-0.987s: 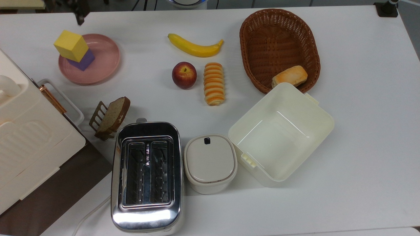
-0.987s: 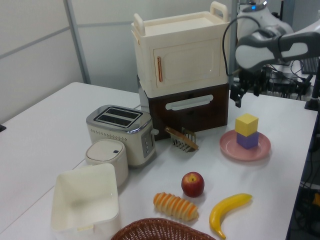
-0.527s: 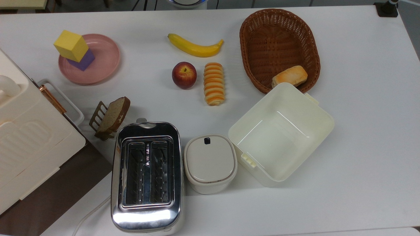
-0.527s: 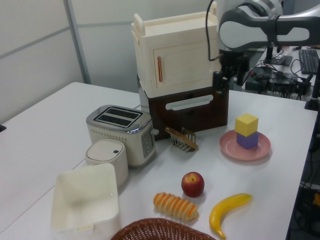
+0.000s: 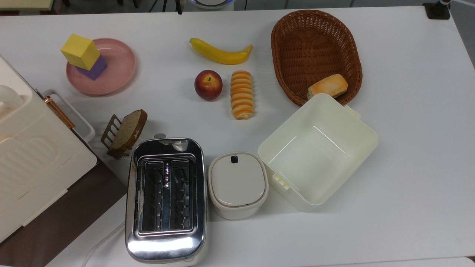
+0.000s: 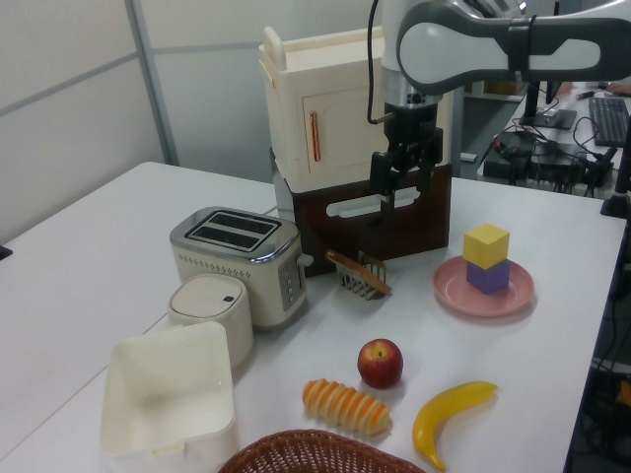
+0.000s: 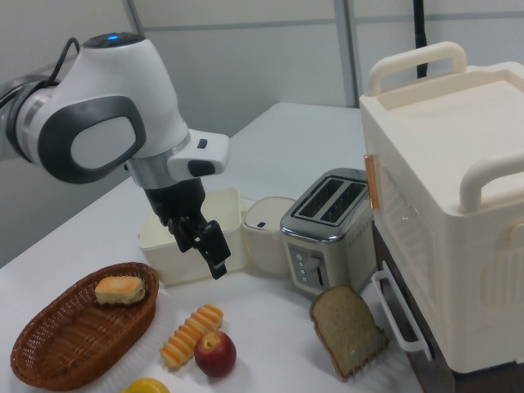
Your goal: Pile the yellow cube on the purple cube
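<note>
top view: looks straight down on the whole table (image 5: 408,185).
left view: low, beyond the basket (image 6: 315,451) end, facing the cabinet (image 6: 355,148).
right view: closer, from the opposite end, cabinet nearest.
shared: toaster (image 5: 166,198), apple (image 7: 214,354), basket.

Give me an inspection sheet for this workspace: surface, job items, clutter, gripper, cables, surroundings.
Surface: white table, no spills seen.
Job's things: yellow cube sits on the purple cube, both on the pink plate.
Clutter: banana, apple, striped roll, wicker basket holding a bun, open cream box, lidded white pot, toaster, bread slice in a rack, cream cabinet.
Gripper: gripper empty, raised, away from the cubes.
Cables: white cord at the toaster; black cable on the arm.
Surroundings: desks with equipment behind, in the left view.
</note>
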`<state>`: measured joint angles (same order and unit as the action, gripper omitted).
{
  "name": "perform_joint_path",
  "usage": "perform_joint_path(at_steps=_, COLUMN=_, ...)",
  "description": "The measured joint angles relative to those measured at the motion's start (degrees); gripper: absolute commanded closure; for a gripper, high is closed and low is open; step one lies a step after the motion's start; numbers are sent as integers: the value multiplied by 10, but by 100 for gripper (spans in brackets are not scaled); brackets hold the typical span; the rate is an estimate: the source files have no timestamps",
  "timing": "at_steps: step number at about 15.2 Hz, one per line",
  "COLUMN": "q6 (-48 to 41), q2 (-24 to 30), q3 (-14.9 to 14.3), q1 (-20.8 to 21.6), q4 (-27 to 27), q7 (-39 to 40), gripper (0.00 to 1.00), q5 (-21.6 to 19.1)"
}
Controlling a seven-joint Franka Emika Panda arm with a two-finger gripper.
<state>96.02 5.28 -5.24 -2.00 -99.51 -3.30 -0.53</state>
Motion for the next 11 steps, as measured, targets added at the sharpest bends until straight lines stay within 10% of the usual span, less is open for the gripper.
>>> perform_joint_path(at_steps=11, q6=-70, q2=-64, q3=-23, q1=29, q4=68, q7=53, gripper=0, q5=-9)
